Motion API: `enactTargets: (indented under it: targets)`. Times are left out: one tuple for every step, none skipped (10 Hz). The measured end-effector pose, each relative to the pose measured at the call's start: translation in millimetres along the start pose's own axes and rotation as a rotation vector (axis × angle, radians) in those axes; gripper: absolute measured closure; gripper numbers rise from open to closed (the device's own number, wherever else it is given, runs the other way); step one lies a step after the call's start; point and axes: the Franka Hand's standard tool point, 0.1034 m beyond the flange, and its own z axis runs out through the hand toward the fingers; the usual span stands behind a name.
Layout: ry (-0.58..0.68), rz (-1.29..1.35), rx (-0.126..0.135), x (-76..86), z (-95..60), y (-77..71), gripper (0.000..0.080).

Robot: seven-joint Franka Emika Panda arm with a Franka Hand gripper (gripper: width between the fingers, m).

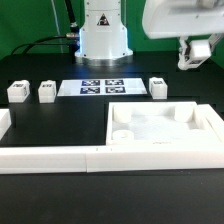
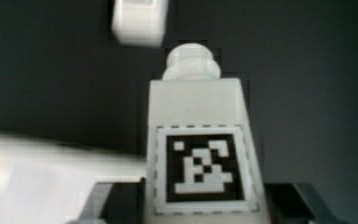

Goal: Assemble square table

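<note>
The square tabletop slab point(image 1: 160, 132) lies rim up at the exterior view's right front, with round sockets in its corners. Three white tagged leg blocks lie on the black table: two at the left point(image 1: 17, 92) point(image 1: 47, 92) and one behind the slab point(image 1: 158, 87). My gripper point(image 1: 197, 60) is raised at the upper right, above and behind the slab, shut on the fourth leg block point(image 1: 201, 48). In the wrist view this leg point(image 2: 201, 110) sits between my fingers point(image 2: 123, 203), tag facing the camera, threaded tip pointing away. My gripper point(image 2: 206, 198) clamps its near end.
The marker board point(image 1: 103, 87) lies flat in front of the robot base point(image 1: 104, 35). Long white border bars point(image 1: 50, 157) run along the front and left. In the wrist view a blurred white piece point(image 2: 140, 20) lies beyond the leg, and a white blur point(image 2: 34, 170) is beside it.
</note>
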Motion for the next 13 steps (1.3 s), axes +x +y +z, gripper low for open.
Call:
enactTargets:
  targets:
    - [0.061,-0.061,-0.031,9.2,-16.2,9.4,0.0508]
    - [0.143,-0.031,-0.018,16.7,-13.1,4.8,0.0508]
    - [0.21,-0.041,-0.019,15.0,-9.3,3.9,0.0508]
    - [0.276,-0.042,-0.017,18.2,-11.2,3.4,0.0508]
    - [0.369,-0.045,-0.012,22.2,-11.8,1.8,0.0508]
    - [0.452,-0.051,-0.007,24.7,-10.3,2.5,0.0508]
    - [0.491,-0.086,-0.015,36.5,-16.6,15.8,0.0508]
    - [0.592,-0.088,-0.018,60.7,-36.9,38.4,0.0508]
    - [0.753,-0.11,-0.051,80.3,-55.3,59.3,0.0508]
    - [0.824,-0.108,-0.055,78.2,-51.1,58.0,0.0508]
    - [0.843,-0.118,-0.061,74.2,-45.5,57.2,0.0508]
    - [0.835,-0.118,-0.061,74.8,-45.7,57.9,0.0508]
    - [0.835,-0.118,-0.061,74.9,-45.6,57.6,0.0508]
